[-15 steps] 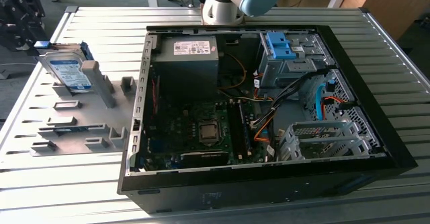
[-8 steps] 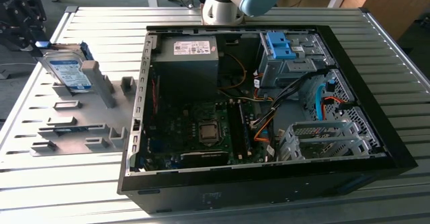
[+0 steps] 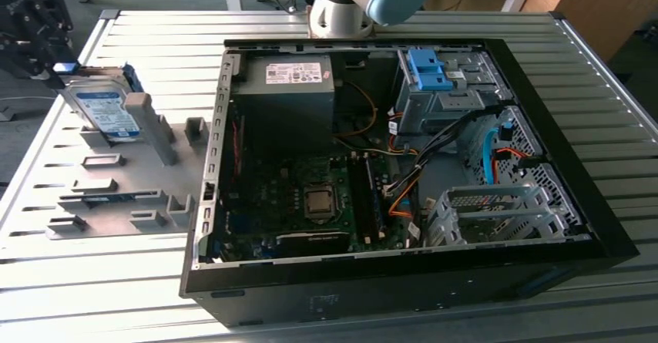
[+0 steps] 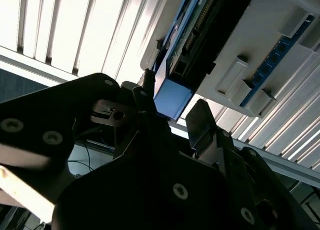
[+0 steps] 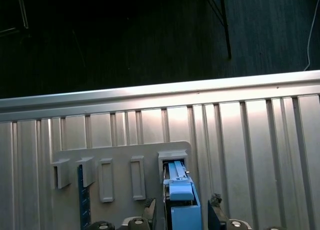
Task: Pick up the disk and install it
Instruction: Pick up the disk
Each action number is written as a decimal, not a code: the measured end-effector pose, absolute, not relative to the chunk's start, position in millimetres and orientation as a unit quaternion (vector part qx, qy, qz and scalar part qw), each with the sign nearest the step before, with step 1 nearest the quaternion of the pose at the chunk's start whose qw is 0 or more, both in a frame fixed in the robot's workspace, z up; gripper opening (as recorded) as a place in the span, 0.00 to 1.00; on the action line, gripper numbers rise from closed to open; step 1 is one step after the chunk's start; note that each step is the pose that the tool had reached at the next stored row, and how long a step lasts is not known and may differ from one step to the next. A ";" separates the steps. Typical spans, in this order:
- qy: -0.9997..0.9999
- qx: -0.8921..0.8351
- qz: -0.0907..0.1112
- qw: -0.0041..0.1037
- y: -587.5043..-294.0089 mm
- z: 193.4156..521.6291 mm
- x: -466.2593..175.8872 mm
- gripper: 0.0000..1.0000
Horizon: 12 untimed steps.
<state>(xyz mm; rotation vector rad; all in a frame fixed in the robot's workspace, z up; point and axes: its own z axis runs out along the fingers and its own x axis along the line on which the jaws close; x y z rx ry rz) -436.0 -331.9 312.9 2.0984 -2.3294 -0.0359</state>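
Early stage, nothing installed yet: disk (image 3: 106, 112) upright in grey holder (image 3: 154, 139) at the exterior view's upper left, outside open computer case (image 3: 411, 289), gripper (image 3: 60, 67) spread astride its blue end, seemingly unclamped, lift and install both undone.

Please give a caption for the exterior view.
Gripper at the upright disk in its grey holder, beside the open computer case.

ribbed metal table (image 3: 103, 297), seemingly dark floor (image 5: 125, 39)
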 end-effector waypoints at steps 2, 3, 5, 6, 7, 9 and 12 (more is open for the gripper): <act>-0.743 0.670 -0.011 0.003 -330.6 311.4 -436.0 0.52; -0.743 0.670 -0.011 0.003 -330.4 309.9 -435.9 0.52; -0.743 0.670 -0.012 0.003 -330.4 306.3 -435.9 0.52; -0.743 0.670 -0.011 0.003 -330.4 304.5 -435.9 0.52; -0.743 0.670 -0.011 0.003 -330.3 302.9 -435.9 0.52; -0.743 0.670 -0.011 0.003 -330.4 300.0 -435.9 0.51; -0.743 0.670 -0.011 0.004 -330.4 298.5 -435.9 0.44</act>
